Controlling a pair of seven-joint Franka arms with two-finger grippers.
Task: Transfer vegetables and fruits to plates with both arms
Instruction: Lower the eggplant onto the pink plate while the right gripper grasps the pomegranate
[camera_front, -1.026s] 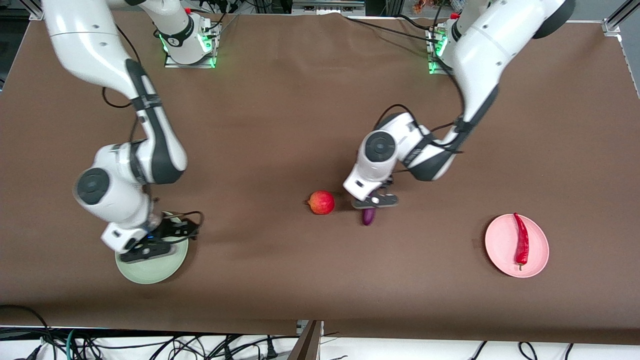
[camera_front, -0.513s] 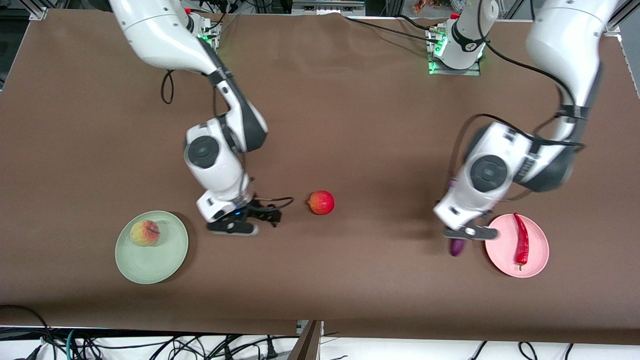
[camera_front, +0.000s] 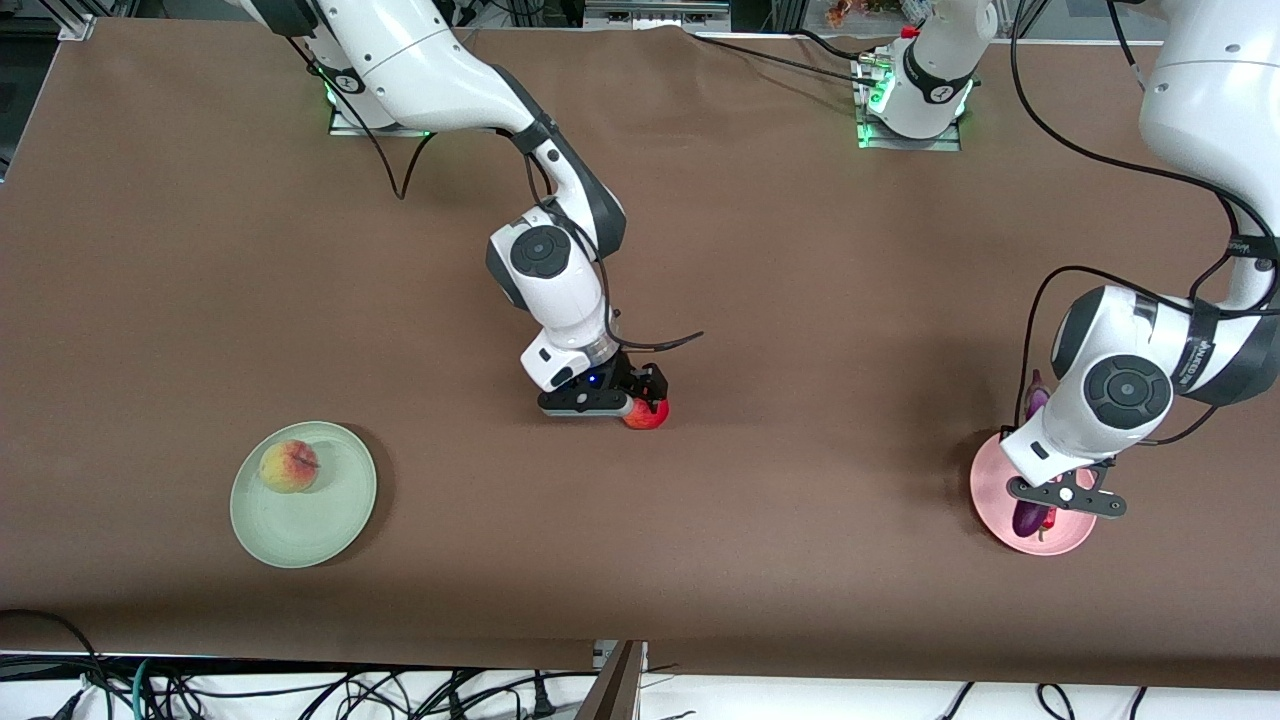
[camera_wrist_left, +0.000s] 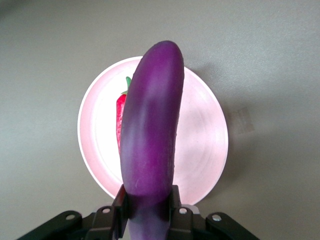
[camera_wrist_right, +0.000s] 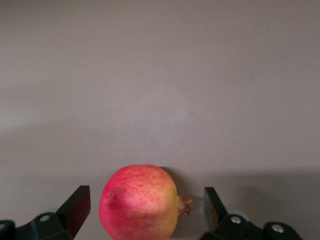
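My left gripper (camera_front: 1045, 508) is shut on the purple eggplant (camera_wrist_left: 152, 125) and holds it over the pink plate (camera_front: 990, 478). The plate also shows in the left wrist view (camera_wrist_left: 200, 145). The red chili pepper (camera_wrist_left: 121, 112) lies on that plate, mostly hidden by the eggplant. My right gripper (camera_front: 638, 398) is open and low at the red fruit (camera_front: 652, 414) in the middle of the table. In the right wrist view its fingers (camera_wrist_right: 79, 202) stand on either side of the fruit (camera_wrist_right: 140, 207), apart from it. The peach (camera_front: 288, 466) sits on the green plate (camera_front: 335, 515).
The brown table cloth carries only these things. The two arm bases stand along the table edge farthest from the front camera. Cables hang below the table edge nearest the camera.
The right arm left the peach on the green plate and moved to the red fruit. The left arm carried the eggplant from the table's middle to over the pink plate.
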